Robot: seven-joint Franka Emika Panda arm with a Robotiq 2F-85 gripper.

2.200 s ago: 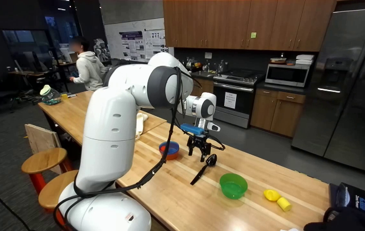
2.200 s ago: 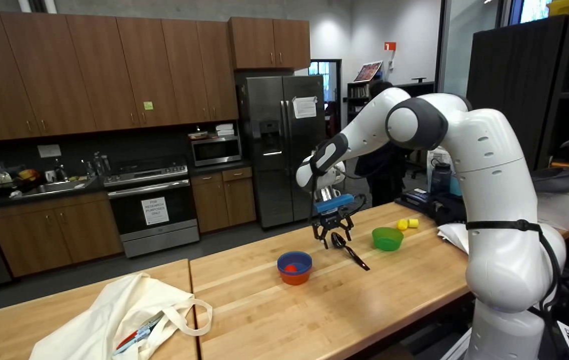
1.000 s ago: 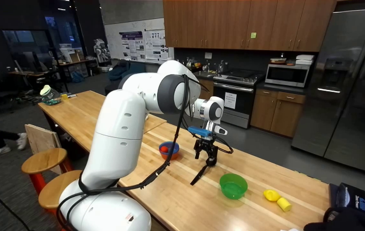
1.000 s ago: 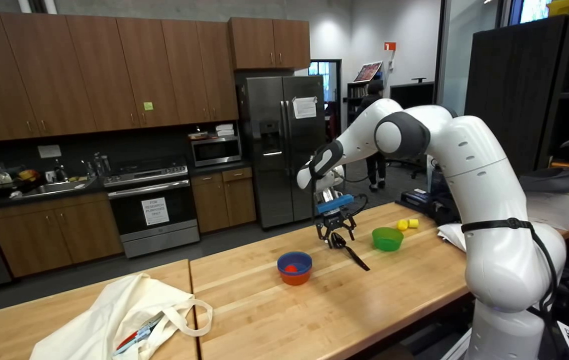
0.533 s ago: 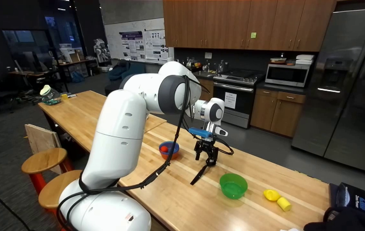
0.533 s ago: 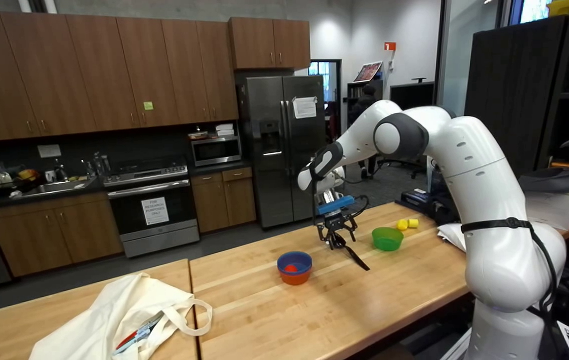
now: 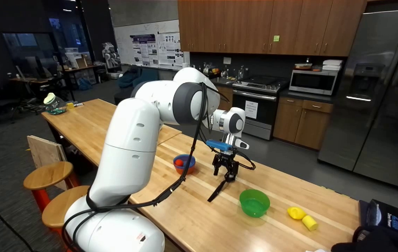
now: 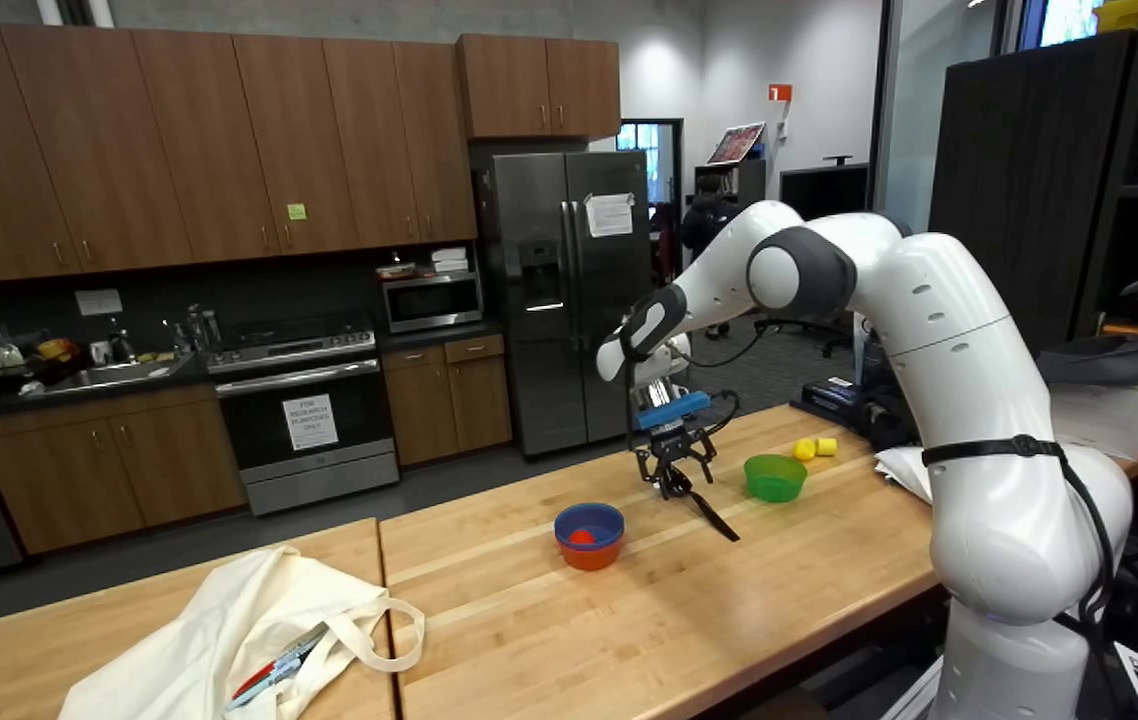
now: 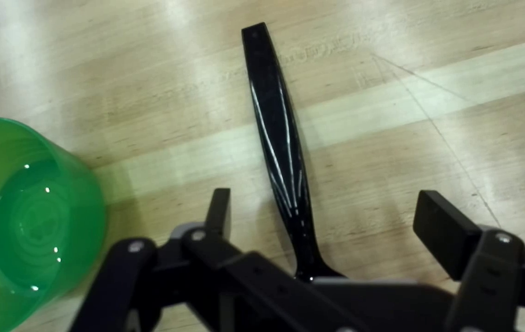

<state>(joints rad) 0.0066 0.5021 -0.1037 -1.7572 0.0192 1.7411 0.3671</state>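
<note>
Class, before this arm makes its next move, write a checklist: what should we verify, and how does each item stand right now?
1. Jaws parted: ok; they stand wide open.
2. Black spoon between the jaws: ok; in the wrist view table shows on both sides of its handle, so it is not gripped.
3. Whole spoon visible in the wrist view: not ok; one end is hidden behind the jaws.
4. Jaw tips off the table: cannot tell.
5. Green bowl apart from the jaws: ok; a gap shows in both exterior views.
6. Blue bowl apart from the jaws: ok.
</note>
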